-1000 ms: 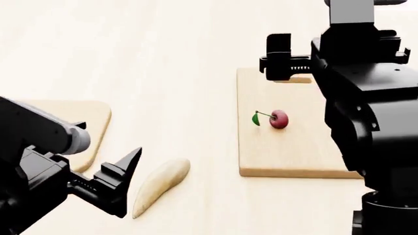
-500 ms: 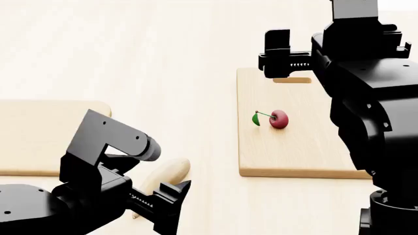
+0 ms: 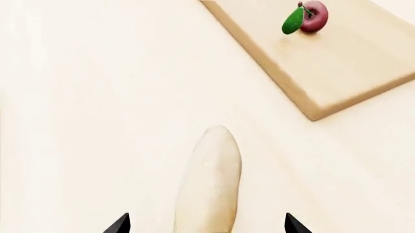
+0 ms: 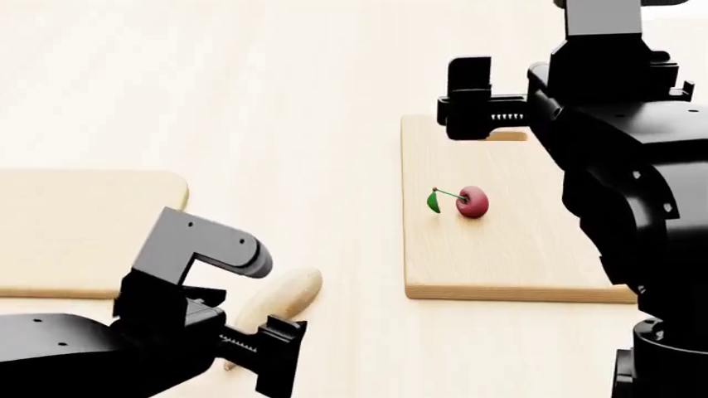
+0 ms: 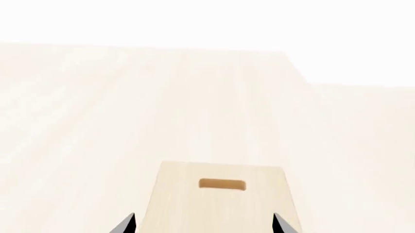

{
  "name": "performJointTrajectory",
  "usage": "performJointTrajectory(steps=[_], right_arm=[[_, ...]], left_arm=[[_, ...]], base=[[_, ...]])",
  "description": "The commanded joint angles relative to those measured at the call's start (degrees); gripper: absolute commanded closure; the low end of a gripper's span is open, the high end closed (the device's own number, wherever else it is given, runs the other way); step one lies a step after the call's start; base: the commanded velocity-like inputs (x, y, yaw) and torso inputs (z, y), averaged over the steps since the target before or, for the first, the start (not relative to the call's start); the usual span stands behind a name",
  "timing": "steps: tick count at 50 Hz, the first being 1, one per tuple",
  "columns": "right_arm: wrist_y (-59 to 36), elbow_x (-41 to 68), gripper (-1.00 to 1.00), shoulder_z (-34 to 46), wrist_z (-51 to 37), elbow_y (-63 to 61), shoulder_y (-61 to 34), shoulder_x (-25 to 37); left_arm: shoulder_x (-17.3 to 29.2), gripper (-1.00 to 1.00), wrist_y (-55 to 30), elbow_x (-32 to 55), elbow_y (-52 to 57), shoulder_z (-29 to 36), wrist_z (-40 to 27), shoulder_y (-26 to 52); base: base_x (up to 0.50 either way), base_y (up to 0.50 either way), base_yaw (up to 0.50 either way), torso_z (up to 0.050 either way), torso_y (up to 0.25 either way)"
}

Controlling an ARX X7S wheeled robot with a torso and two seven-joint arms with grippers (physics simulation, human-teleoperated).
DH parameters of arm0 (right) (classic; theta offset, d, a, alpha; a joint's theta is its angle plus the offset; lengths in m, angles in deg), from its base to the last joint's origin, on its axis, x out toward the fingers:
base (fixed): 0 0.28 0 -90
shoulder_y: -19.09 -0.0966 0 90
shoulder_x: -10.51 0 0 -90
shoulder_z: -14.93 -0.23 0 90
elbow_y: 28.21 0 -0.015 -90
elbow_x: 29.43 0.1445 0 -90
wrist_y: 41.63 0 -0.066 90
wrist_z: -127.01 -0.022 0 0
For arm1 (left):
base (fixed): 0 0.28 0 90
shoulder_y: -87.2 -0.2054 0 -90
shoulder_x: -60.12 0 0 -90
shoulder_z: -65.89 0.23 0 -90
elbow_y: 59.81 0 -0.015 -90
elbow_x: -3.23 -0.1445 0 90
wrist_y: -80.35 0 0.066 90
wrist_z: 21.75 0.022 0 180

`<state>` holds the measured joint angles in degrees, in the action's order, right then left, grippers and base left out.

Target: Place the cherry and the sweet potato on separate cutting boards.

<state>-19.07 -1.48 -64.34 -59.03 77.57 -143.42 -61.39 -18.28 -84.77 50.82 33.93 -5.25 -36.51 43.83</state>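
The cherry [image 4: 472, 201], dark red with a green leaf, lies on the squarish cutting board [image 4: 498, 257] at the right. The cherry [image 3: 314, 15] and that board [image 3: 337, 68] also show in the left wrist view. The pale sweet potato [image 4: 285, 294] lies on the table between the boards, partly hidden by my left arm. My left gripper [image 4: 264, 348] is open, its fingertips on either side of the sweet potato [image 3: 209, 184], not touching it. My right gripper [image 4: 467, 99] is open and empty over the far, slotted end of the squarish board [image 5: 220, 204]. The rounded-corner board [image 4: 78, 232] lies at the left.
The pale wood table [image 4: 277, 99] extends around both boards. My right arm [image 4: 631, 191] stands over the right edge of the squarish board. The table's far edge [image 5: 298, 73] shows in the right wrist view.
My left arm has swung in from the left and turned, so the open gripper now hangs over the sweet potato's near end. The right arm has barely moved.
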Motion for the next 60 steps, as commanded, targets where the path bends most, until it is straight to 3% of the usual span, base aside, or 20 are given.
performJointTrajectory(steps=[1,5,6,8,17,18,31,42,46,56,60], right_arm=[[-0.7,0.2,-1.0,0.0,0.7,0.1,-0.1,0.0],[-0.7,0.4,-1.0,-0.1,0.7,0.1,-0.1,0.0],[-6.4,3.4,-1.0,-4.3,-2.8,-8.5,7.6,1.3],[-12.6,6.6,-1.0,-8.7,-5.9,-23.3,12.5,1.6],[-13.3,7.1,-1.0,-9.1,-6.3,-23.4,12.2,1.5],[-13.3,7.2,-1.0,-9.1,-6.3,-23.5,12.4,1.5],[-13.7,8.0,-1.0,-9.7,-6.6,-24.2,12.3,2.3],[-14.8,8.8,-1.0,-10.2,-7.4,-24.8,11.8,2.3],[-14.9,9.1,-1.0,-10.4,-7.4,-24.7,11.5,2.3],[-16.4,10.0,-1.0,-10.9,-8.3,-25.7,10.7,2.3],[-16.4,10.3,-1.0,-11.0,-8.5,-25.6,10.5,2.3]], left_arm=[[0.3,-1.0,6.5,-3.4,-6.7,2.9,2.6,-0.1],[0.1,-1.0,6.9,-3.5,-7.3,3.4,2.8,0.0],[0.1,-1.0,6.9,-3.3,-7.1,3.5,2.9,-0.2],[0.1,-1.0,7.2,-3.4,-7.5,3.8,3.1,-0.4],[0.4,-1.0,7.0,-3.2,-6.1,5.9,3.9,-0.6],[0.2,1.0,6.7,-3.0,-5.3,5.7,3.5,-0.5],[-0.9,1.0,-2.2,5.2,6.3,-3.2,-4.5,2.1],[0.3,1.0,-5.9,9.9,7.8,-11.0,-8.2,7.4],[2.6,1.0,-7.3,11.5,6.9,-14.2,-8.4,11.1],[10.0,1.0,-3.2,6.9,-1.7,-14.0,-4.2,18.8],[13.7,1.0,-0.2,2.5,-7.3,-10.7,-1.3,22.1]], base=[[0.0,0.0,0.0,0.0,0.0],[0.0,0.0,0.0,0.0,0.0],[0.0,0.0,0.0,0.0,0.0],[0.0,0.0,0.0,0.0,0.0],[0.0,0.0,0.0,0.0,0.0],[0.0,0.0,0.0,0.0,0.0],[0.0,0.0,0.0,0.0,0.0],[0.0,0.0,0.0,0.0,0.0],[0.0,0.0,0.0,0.0,0.0],[0.0,0.0,0.0,0.0,0.0],[0.0,0.0,0.0,0.0,0.0]])
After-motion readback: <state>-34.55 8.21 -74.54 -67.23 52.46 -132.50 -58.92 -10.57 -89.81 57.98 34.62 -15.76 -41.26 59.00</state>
